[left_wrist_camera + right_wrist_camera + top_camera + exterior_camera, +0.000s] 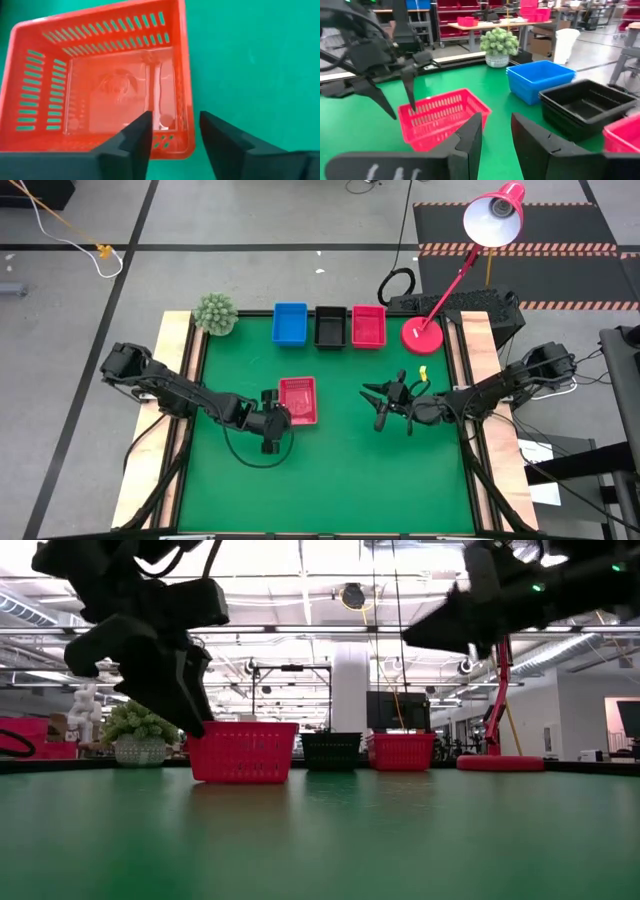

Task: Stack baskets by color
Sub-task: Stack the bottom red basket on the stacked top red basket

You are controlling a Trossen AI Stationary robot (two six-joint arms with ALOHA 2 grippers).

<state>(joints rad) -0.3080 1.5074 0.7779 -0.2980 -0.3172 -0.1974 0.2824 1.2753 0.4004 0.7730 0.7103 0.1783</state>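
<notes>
Nearest the front of the green table [330, 480], one red basket [298, 400] is seen standing alone on the mat, apart from the row at the far edge. The left gripper [272, 432] is held at this basket's near rim with its jaws parted; one finger appears to reach inside the wall and the other outside, but the wall is not seen to be clamped, so the basket is judged not yet held. The right gripper [394, 408] hovers above the bare mat to the right, well apart from any basket, its fingers partly open and holding nothing. Farther back, three stacks are lined up side by side: the blue stack [290, 324], the black stack [330, 326] and the red stack [368, 326]. How many baskets lie in each cannot be counted, though layered rims show on the black one. The sorting is judged nearly finished: only the lone red basket is left to be carried to the red stack.
</notes>
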